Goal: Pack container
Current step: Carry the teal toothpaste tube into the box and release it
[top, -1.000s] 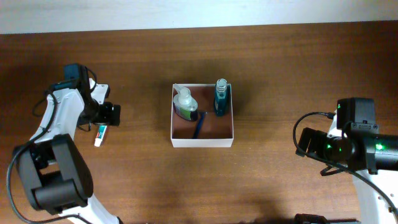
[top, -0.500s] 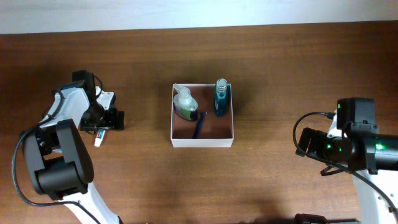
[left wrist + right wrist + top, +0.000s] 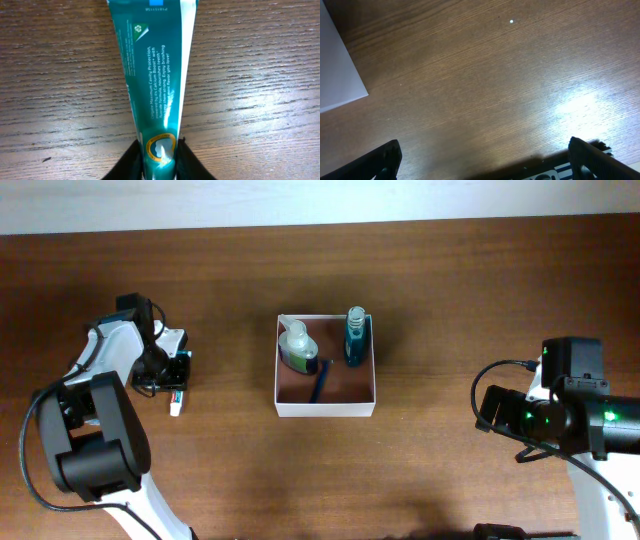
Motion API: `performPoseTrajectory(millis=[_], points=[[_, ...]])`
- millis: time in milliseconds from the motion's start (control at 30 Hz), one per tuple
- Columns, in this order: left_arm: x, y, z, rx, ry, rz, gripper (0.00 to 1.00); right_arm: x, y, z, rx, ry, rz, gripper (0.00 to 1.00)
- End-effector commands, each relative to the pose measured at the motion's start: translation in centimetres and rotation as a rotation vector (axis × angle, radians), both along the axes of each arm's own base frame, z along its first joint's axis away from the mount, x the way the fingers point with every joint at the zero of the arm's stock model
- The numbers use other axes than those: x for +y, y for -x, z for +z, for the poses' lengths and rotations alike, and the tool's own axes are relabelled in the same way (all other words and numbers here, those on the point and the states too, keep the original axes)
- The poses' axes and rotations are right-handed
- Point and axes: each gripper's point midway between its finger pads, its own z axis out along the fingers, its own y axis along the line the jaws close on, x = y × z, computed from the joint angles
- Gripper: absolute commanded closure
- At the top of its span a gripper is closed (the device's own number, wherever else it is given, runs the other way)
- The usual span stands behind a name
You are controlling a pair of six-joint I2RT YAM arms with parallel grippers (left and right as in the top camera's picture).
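Note:
The container [image 3: 325,408], a shallow white-walled box with a reddish-brown inside, sits mid-table. In it are a clear bottle with green liquid [image 3: 296,348], a teal bottle [image 3: 354,337] and a dark blue stick-like item [image 3: 320,381]. Left of it, a teal and white toothpaste tube [image 3: 177,403] lies flat on the wood. My left gripper [image 3: 177,376] is shut around the middle of it. In the left wrist view the tube [image 3: 155,75] runs away from the gripper [image 3: 159,161], with black fingers [image 3: 129,164] pressed on both sides. My right gripper [image 3: 485,160] is open above bare wood.
The table is dark brown wood [image 3: 450,280] with a pale wall along the far edge. A white corner of the container [image 3: 337,65] shows at the left of the right wrist view. The right arm [image 3: 560,405] stands at the table's right side.
My left gripper came down over the tube and closed on it. The tube has shifted slightly toward the container. The right arm has not moved.

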Motion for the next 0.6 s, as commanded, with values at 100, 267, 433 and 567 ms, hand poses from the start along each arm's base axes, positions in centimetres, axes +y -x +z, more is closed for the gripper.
performPoseTrajectory(millis=[100,267,433,567], points=[[-0.1,-0.3,0.6,-0.015,0.016,0.028,0.92,-0.1,0.1,-0.2,0.010,0.014,0.000,0.01],[-1.9,-2.6,8.3,-0.193,0.047,0.004,0.99,-0.1,0.1,-0.2,0.009,0.014,0.000,0.01],[-7.6,-2.6,17.7,-0.434,0.051,-0.163,1.00,-0.1,0.1,-0.1,0.009,0.014,0.000,0.01],[-14.3,-0.6,22.5,-0.572,0.057,-0.435,0.99,-0.1,0.1,-0.1,0.009,0.014,0.000,0.01]])
